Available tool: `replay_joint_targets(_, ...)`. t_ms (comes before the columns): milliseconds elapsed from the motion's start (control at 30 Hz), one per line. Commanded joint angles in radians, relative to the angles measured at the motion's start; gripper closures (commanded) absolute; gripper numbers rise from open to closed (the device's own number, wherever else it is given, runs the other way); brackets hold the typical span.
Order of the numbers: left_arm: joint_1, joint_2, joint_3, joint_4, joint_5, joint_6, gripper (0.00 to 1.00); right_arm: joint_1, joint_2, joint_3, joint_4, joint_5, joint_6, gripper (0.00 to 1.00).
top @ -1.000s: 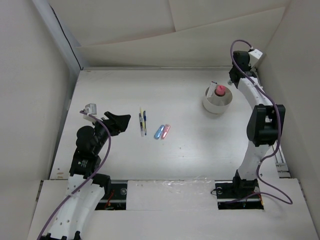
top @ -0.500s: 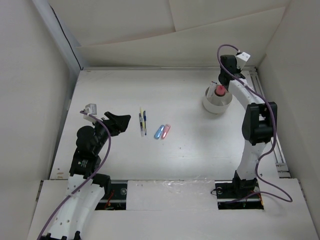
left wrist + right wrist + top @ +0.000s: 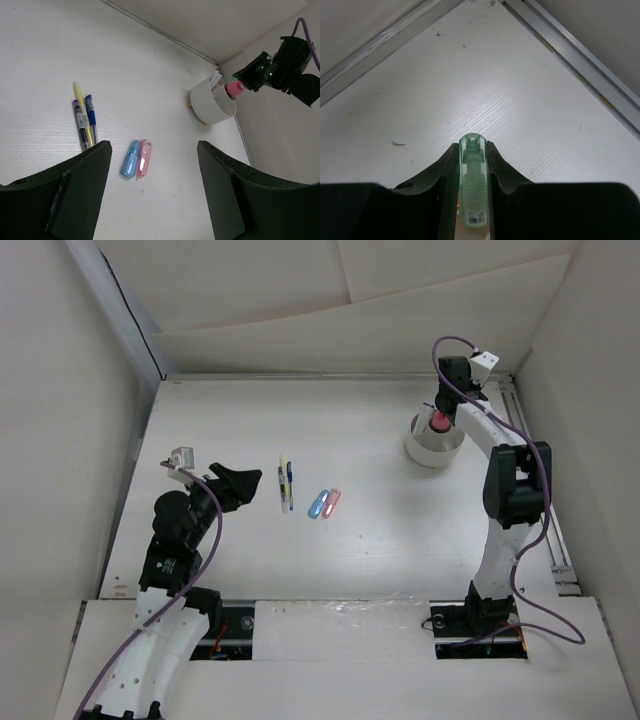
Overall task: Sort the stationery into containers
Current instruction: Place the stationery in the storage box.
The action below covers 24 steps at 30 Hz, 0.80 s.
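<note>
My right gripper (image 3: 472,146) is shut on a green marker (image 3: 473,185), cap end forward. In the top view it (image 3: 441,407) hovers at the back rim of the round white cup (image 3: 428,450), which holds a pink rounded piece (image 3: 438,422). The green marker is hidden in that view. A blue marker (image 3: 318,504) and a pink marker (image 3: 332,502) lie side by side mid-table. Thin pens, yellow (image 3: 81,110) and blue (image 3: 91,117), lie left of them. My left gripper (image 3: 240,485) is open and empty, left of the pens.
A dark purple pen (image 3: 79,124) lies against the yellow one. White walls close in the table on the left, back and right. A metal rail (image 3: 570,55) runs along the table's right edge near the cup.
My right arm has swung left from the back right corner to the cup's back rim, still holding the green marker. The left arm and the things on the table have not moved.
</note>
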<state>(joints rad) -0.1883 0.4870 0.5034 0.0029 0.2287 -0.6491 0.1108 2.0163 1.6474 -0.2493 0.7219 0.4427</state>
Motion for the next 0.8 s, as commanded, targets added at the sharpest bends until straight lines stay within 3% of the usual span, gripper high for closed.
replay_joint_targets(0,-0.002,0.001,0.006,0.04,0.014,0.0,0.34,0.004,-0.033,-0.009,0.045,0.025,0.013,0.91)
replay_joint_targets(267,-0.002,-0.008,0.006,0.04,0.014,0.0,0.34,0.013,-0.074,-0.038,0.045,0.004,0.022,0.87)
replay_joint_targets(367,-0.002,-0.008,0.006,0.04,0.014,0.0,0.34,0.023,-0.087,-0.038,0.036,-0.005,0.031,0.75)
replay_joint_targets(567,-0.002,-0.008,-0.003,0.04,0.023,0.0,0.34,0.023,-0.119,-0.038,0.007,-0.024,0.042,0.66)
replay_joint_targets(767,-0.002,-0.008,-0.003,0.04,0.023,0.0,0.34,0.023,-0.171,-0.038,-0.004,-0.068,0.042,0.64)
